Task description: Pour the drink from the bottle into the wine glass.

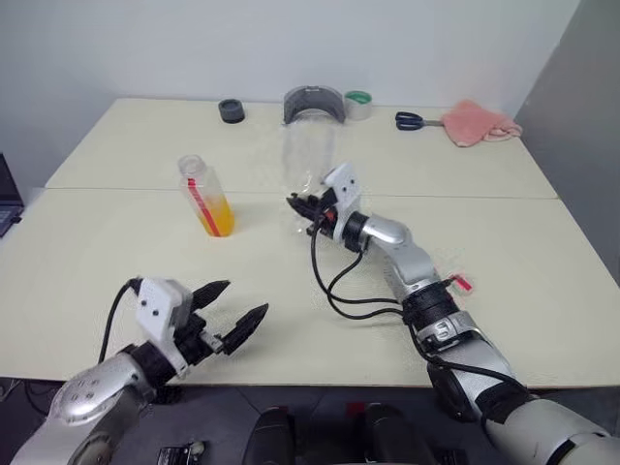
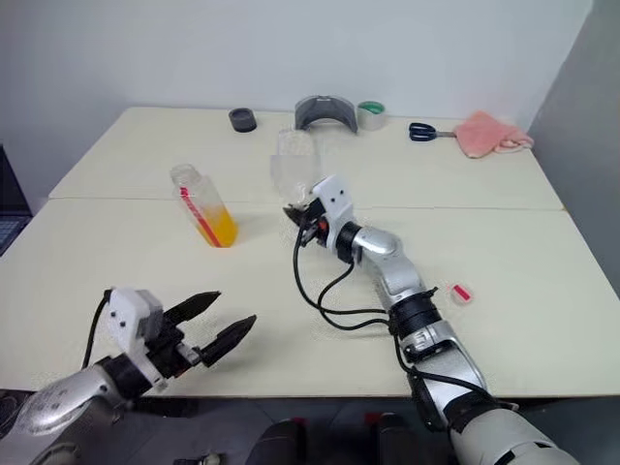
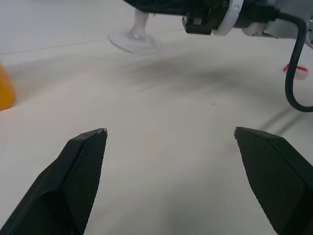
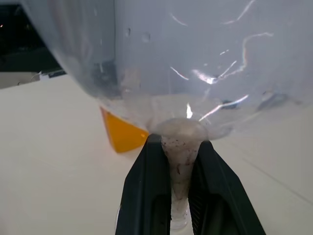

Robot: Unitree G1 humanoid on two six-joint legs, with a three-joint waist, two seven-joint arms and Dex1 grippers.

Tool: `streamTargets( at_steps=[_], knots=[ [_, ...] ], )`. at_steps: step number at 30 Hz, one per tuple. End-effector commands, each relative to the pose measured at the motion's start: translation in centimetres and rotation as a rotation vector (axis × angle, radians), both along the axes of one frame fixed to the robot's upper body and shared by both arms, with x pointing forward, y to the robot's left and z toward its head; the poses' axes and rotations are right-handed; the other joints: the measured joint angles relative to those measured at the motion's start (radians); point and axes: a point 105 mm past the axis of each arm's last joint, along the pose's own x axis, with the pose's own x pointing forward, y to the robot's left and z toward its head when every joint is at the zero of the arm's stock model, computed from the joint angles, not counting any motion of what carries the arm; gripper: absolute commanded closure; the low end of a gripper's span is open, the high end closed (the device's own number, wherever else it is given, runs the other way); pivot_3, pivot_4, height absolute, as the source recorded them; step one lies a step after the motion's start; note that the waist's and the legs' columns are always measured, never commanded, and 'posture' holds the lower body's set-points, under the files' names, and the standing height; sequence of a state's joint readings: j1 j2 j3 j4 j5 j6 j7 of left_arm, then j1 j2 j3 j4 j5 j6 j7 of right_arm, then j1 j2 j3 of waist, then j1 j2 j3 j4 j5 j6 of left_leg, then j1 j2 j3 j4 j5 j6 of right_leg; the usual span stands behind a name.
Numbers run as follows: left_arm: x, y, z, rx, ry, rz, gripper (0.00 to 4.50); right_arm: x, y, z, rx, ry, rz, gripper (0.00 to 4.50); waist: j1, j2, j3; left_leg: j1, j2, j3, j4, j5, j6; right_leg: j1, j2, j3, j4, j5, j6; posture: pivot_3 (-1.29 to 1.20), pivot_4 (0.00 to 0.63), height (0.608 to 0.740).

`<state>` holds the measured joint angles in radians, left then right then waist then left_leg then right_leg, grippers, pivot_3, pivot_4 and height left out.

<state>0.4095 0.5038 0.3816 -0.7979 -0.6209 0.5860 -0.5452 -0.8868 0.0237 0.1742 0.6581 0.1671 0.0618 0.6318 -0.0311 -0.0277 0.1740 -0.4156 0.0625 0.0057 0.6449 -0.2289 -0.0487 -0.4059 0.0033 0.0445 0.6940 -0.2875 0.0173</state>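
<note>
Right gripper (image 4: pixel 180 196) clamped on the wine glass (image 1: pixel 308 160) stem, left gripper (image 1: pixel 235 312) wide open, empty; keep glass upright near the uncapped bottle (image 1: pixel 206 197).

The cream desk (image 1: pixel 116 271) carries a bottle (image 1: pixel 206 196) toward its left, a red cap (image 2: pixel 462 293) near the right, and tape rolls (image 1: pixel 358 104), scissors (image 1: pixel 411 120) and a pink cloth (image 1: pixel 479 122) along its far edge.
</note>
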Motion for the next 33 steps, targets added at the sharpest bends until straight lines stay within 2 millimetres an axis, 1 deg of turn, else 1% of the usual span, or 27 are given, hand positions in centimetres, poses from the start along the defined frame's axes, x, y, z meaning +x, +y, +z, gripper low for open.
streamTargets(
  at_steps=[1,5,6,10,16,18,21,23,27,28,29,30,32,33],
  knots=[
    [-1.1,0.2,1.7,0.03,-0.106,0.078,0.0,0.1,1.1,0.8,-0.021,-0.069,0.024,4.35,-0.001,0.0,0.0,0.0,0.0,0.0,0.0,0.0,0.0,0.0,0.0,0.0,0.0,0.0,0.0,0.0,0.15,0.74],
    [-1.5,0.5,1.5,0.02,-0.111,0.129,0.0,0.2,1.3,-1.1,-0.081,-0.046,0.027,4.35,-0.001,0.0,0.0,0.0,0.001,-0.001,0.0,0.0,0.0,0.0,0.002,0.0,0.0,0.0,0.0,0.0,0.15,0.74],
    [-1.5,0.5,1.5,0.015,-0.112,0.137,0.0,0.3,1.3,-1.5,-0.073,-0.021,0.023,4.35,-0.002,0.0,0.0,0.001,0.002,-0.001,0.0,0.0,0.0,0.0,0.003,0.0,0.0,0.0,0.0,0.0,0.15,0.74],
    [-1.6,0.2,1.6,0.012,-0.119,0.131,0.0,0.7,1.3,-1.9,-0.054,0.022,0.006,4.35,-0.004,0.0,0.0,0.001,0.002,-0.001,0.0,0.0,0.0,-0.001,0.003,0.0,0.001,0.0,-0.001,0.0,0.15,0.74],
    [-1.4,-0.5,1.8,0.015,-0.122,0.107,0.0,0.6,1.4,-2.9,-0.067,0.047,0.005,4.35,-0.005,0.0,0.0,0.001,0.002,-0.001,0.0,0.0,0.0,-0.001,0.003,0.0,0.001,0.0,-0.001,0.0,0.15,0.74],
    [-1.1,-0.8,1.9,0.016,-0.124,0.099,0.0,0.5,1.3,-3.2,-0.07,0.05,0.002,3.61,-0.005,0.0,0.0,0.001,0.002,-0.001,-0.001,0.0,0.0,-0.001,0.003,0.0,0.001,0.0,-0.001,0.0,0.15,0.74],
    [-0.6,-1.1,2.3,0.011,-0.134,0.085,0.0,0.4,1.1,-3.5,-0.072,0.049,0.007,2.67,-0.005,0.0,0.0,0.001,0.002,-0.001,-0.001,0.0,0.0,-0.001,0.003,0.0,0.001,0.0,-0.001,0.0,0.15,0.74],
    [-0.4,-1.2,2.4,0.01,-0.136,0.079,0.0,0.2,1.0,-3.6,-0.065,0.049,0.014,1.94,-0.004,0.0,0.0,0.001,0.002,-0.001,-0.001,0.0,0.0,-0.001,0.003,0.0,0.001,0.0,-0.001,0.0,0.15,0.74],
    [0.5,-0.6,2.6,0.01,-0.132,0.1,0.0,-0.3,-0.1,-3.7,-0.061,0.024,0.026,0.52,-0.003,0.0,0.0,0.001,0.002,-0.001,-0.001,0.0,0.0,-0.001,0.003,0.0,0.001,0.0,-0.001,0.0,0.15,0.74],
    [1.0,0.0,2.6,0.006,-0.132,0.134,0.0,-0.5,-0.8,-3.7,-0.065,0.011,0.022,0.13,-0.003,0.0,0.0,0.001,0.002,-0.001,-0.001,0.0,0.0,-0.001,0.003,0.0,0.001,0.0,-0.001,0.0,0.15,0.74],
    [1.3,0.5,2.5,0.002,-0.13,0.163,0.0,-0.8,-1.4,-3.7,-0.069,0.001,0.016,0.01,-0.001,0.0,0.0,0.0,0.002,-0.001,-0.001,0.0,0.0,-0.001,0.003,0.0,0.001,0.0,-0.001,0.0,0.15,0.74],
    [1.5,0.8,2.5,-0.001,-0.129,0.182,0.0,-0.9,-1.8,-3.7,-0.071,-0.004,0.011,0.01,0.0,0.0,0.0,0.0,0.002,-0.002,0.0,0.0,0.0,0.0,0.003,0.0,0.001,0.0,-0.001,0.0,0.15,0.74],
    [1.8,2.0,2.0,0.01,-0.122,0.238,0.0,-1.5,-3.2,-3.3,-0.048,-0.017,-0.008,0.01,-0.001,0.0,0.0,0.001,0.002,-0.002,-0.001,0.0,0.0,0.0,0.003,0.0,0.001,0.0,-0.001,0.0,0.15,0.74],
    [2.0,2.8,1.5,0.01,-0.109,0.28,0.0,-2.2,-4.2,-3.1,-0.034,-0.014,0.002,0.01,-0.001,0.0,0.0,0.001,0.002,-0.001,0.0,0.0,0.0,0.0,0.003,0.0,0.001,-0.001,-0.001,0.0,0.15,0.74]
  ],
)
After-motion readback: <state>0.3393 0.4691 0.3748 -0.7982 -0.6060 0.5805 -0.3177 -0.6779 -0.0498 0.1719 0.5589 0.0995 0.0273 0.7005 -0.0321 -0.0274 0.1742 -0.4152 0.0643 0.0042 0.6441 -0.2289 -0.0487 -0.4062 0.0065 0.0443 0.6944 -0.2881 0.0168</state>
